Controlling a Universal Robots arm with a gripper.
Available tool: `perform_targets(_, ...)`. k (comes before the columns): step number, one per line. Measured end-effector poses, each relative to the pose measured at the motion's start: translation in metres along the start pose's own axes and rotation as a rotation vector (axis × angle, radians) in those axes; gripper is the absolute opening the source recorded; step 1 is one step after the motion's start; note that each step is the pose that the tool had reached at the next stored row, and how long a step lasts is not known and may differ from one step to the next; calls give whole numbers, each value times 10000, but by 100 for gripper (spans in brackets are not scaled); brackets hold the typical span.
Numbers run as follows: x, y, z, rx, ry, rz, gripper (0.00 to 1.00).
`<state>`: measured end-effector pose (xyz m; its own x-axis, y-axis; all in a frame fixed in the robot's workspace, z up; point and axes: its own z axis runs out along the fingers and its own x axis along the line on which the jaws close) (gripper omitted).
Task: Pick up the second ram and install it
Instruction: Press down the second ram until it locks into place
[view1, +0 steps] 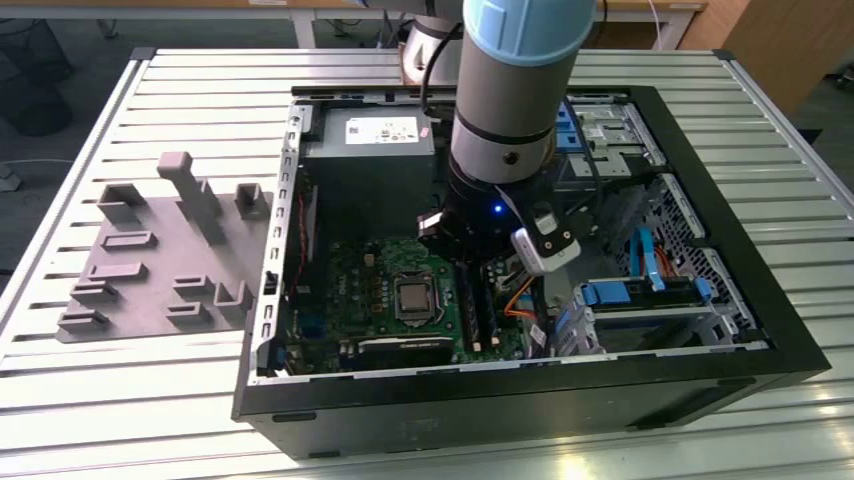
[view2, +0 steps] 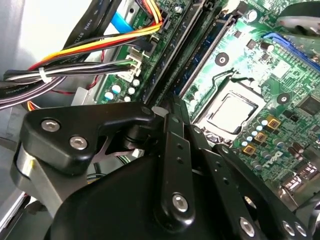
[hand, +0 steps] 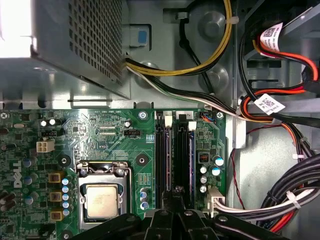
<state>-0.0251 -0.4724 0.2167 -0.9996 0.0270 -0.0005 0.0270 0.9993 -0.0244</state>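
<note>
My gripper (view1: 467, 262) is down inside the open computer case (view1: 534, 395), over the memory slots beside the processor socket (hand: 102, 200). In both wrist views its black fingers lie close together, shut. The gripper (view2: 172, 106) has its tips at the near end of the second ram (view2: 202, 52), a thin dark blue-green stick standing on edge in a slot. In the first wrist view that ram (hand: 168, 160) runs away from the gripper (hand: 176, 192) along the slot. I cannot tell whether the tips pinch the stick or only rest on it.
A grey power supply (view1: 367, 150) sits at the case's far end. Bundled cables (hand: 280, 110) (view2: 90, 55) crowd the side of the slots away from the socket. Blue drive brackets (view1: 641, 290) stand at the exterior view's right. Grey holder blocks (view1: 160, 250) lie on the slatted table outside.
</note>
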Motion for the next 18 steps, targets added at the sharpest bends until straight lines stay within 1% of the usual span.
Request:
perform_targets(2,0,0,26,4,4,1,11)
perform_targets(4,0,1,29,2,4,1,11)
perform_targets(5,-1,4,7,-2,2,1,11)
perform_targets(6,-3,7,-16,-36,-9,0,11)
perform_targets(8,-1,-1,-109,-13,0,-3,11)
perform_targets(11,-1,-5,-244,-10,0,-3,11)
perform_targets(13,-1,-7,-311,-6,2,-4,11)
perform_targets(14,-1,-7,-324,-8,1,-4,11)
perform_targets(18,-1,-7,-329,-8,1,-4,11)
